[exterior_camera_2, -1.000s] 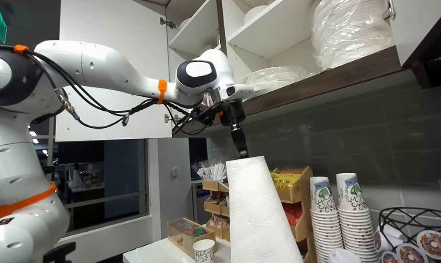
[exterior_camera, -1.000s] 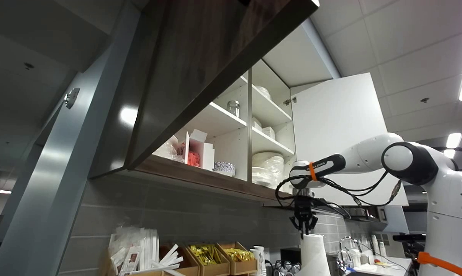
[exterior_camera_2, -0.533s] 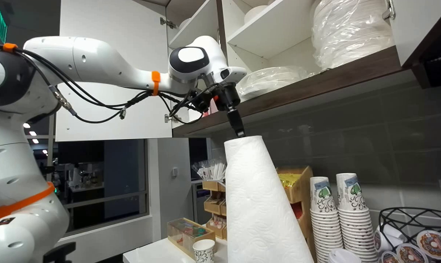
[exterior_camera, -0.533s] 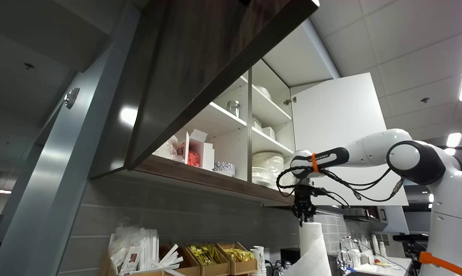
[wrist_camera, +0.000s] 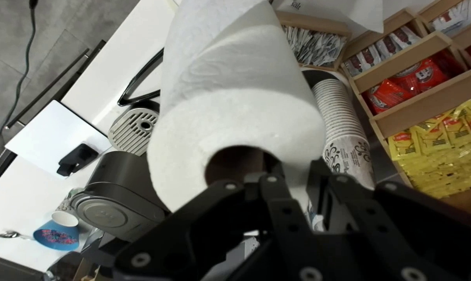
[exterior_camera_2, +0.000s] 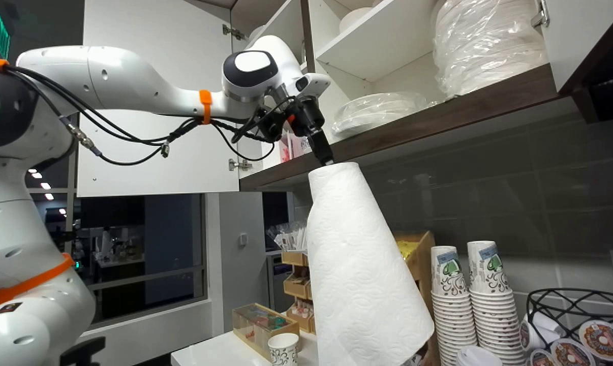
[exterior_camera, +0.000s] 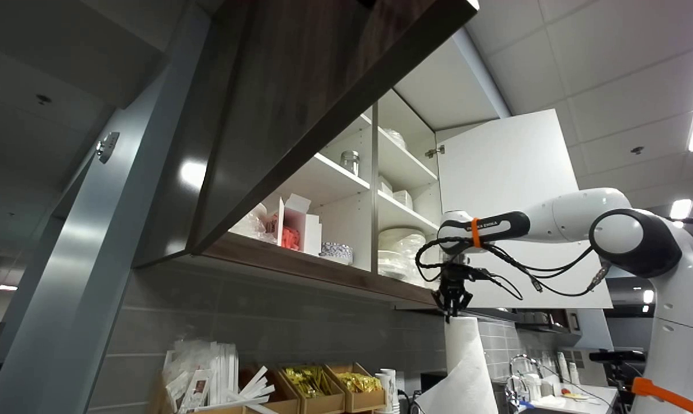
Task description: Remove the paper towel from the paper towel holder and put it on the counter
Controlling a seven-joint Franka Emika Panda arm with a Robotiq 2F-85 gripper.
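Note:
The paper towel (exterior_camera: 466, 356), a white upright roll, hangs from my gripper (exterior_camera: 447, 317) in both exterior views (exterior_camera_2: 360, 264). It leans slightly and a loose sheet flares out at its lower side. In the wrist view, my gripper (wrist_camera: 298, 166) pinches the wall of the roll (wrist_camera: 235, 113) at its top end. One finger is in the dark core hole and the other is on the outside. The bottom of the roll is cut off or hidden. The paper towel holder cannot be made out. The white counter (exterior_camera_2: 225, 351) shows below in an exterior view.
The open cupboard's lower edge (exterior_camera_2: 438, 107) is close behind the gripper. Cup stacks (exterior_camera_2: 451, 305), a wire basket of pods (exterior_camera_2: 581, 295) and a wooden packet rack (exterior_camera_2: 421, 259) stand around the roll. A coffee machine (wrist_camera: 114, 203) and a lone cup (exterior_camera_2: 283, 348) are also there.
The gripper and the paper towel have risen together, drifting slightly left in both exterior views. The loose sheet has swung out wider at the bottom.

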